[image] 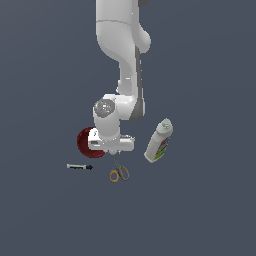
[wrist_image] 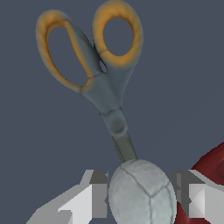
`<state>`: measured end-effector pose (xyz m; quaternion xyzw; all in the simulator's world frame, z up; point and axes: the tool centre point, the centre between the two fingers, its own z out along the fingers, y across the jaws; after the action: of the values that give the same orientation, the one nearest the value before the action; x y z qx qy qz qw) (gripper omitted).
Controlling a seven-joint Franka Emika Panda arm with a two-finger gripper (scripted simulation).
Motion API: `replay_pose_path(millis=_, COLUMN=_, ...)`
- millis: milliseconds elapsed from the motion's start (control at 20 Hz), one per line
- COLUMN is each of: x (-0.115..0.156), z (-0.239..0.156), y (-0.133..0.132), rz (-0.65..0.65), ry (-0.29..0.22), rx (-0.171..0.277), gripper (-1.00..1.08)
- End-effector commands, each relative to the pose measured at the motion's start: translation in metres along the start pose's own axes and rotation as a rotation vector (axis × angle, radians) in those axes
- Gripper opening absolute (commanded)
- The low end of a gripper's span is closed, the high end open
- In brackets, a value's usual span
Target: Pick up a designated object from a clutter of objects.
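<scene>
While the gripper (wrist_image: 142, 197) stands open astride the small white ball (wrist_image: 142, 192) — ungrasped — closing off-centre could roll it onto the scissors (wrist_image: 94, 65).

Scissors (wrist_image: 103, 83) and bowl (wrist_image: 212, 168) seemingly crowding ball (wrist_image: 142, 192).

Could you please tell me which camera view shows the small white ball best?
The wrist view: the ball fills the foreground between the gripper fingers, over the scissors' blade. In the exterior view the arm's hand hides it almost completely.
</scene>
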<state>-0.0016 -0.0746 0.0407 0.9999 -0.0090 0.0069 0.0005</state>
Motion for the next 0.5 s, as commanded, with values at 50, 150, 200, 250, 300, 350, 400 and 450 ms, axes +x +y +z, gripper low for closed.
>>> replay_pose_path(millis=50, x=-0.005, z=0.006, y=0.001, rz=0.003, ry=-0.014, rx=0.001, gripper=-1.00)
replay_pose_path(millis=150, x=0.000, z=0.000, y=0.000, rz=-0.001, ry=-0.001, rx=0.000, gripper=-1.00)
replay_pose_path(millis=200, x=0.000, z=0.000, y=-0.001, rz=-0.001, ry=-0.001, rx=0.000, gripper=-1.00)
replay_pose_path(millis=250, x=0.000, z=-0.001, y=-0.001, rz=-0.001, ry=-0.001, rx=0.000, gripper=-1.00)
replay_pose_path(millis=300, x=0.000, z=-0.002, y=-0.001, rz=-0.001, ry=-0.001, rx=0.000, gripper=-1.00)
replay_pose_path(millis=350, x=-0.001, z=-0.004, y=-0.002, rz=-0.001, ry=-0.001, rx=0.000, gripper=-1.00)
replay_pose_path(millis=400, x=-0.001, z=-0.006, y=-0.003, rz=-0.001, ry=-0.001, rx=0.000, gripper=-1.00)
replay_pose_path(millis=450, x=-0.001, z=-0.008, y=-0.003, rz=-0.001, ry=-0.001, rx=0.000, gripper=-1.00)
